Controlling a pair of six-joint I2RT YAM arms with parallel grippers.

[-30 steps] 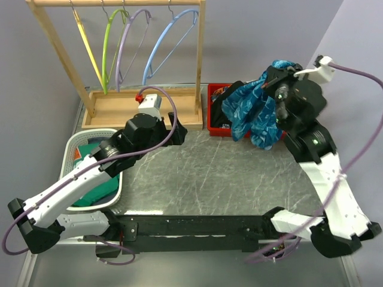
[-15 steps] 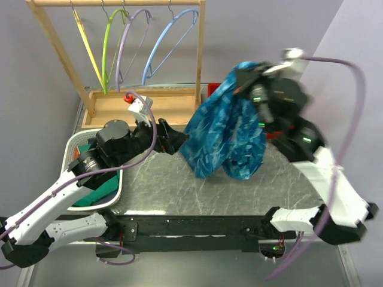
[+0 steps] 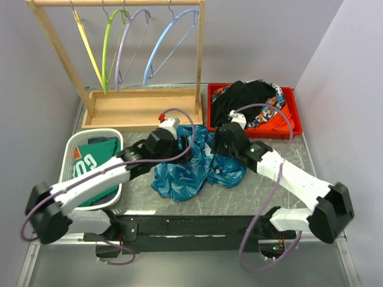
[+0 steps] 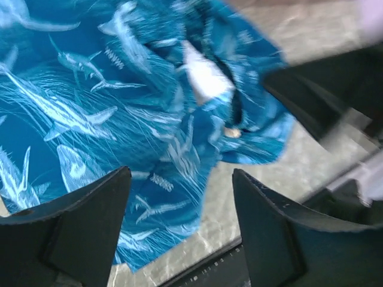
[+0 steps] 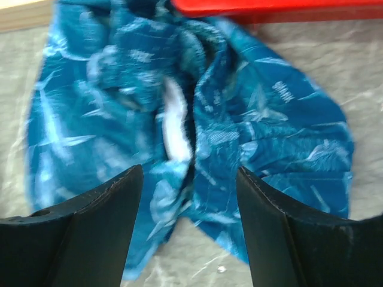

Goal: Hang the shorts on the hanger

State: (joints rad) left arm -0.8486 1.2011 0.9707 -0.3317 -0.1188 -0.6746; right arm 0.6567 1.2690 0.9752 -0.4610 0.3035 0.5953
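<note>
Two pincers gaped empty: your right pincer released shiny blue crinkly shorts, which landed crumpled on table beneath left pincer. Thin light-blue plastic hanger hung unloaded; regrasp needed.

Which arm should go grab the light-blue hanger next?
Probably left: the left tool hovers open over the crumpled shiny blue shorts, right in front of the wooden rack holding the thin light-blue plastic hanger, while the right tool sits nearer the red bin.
</note>
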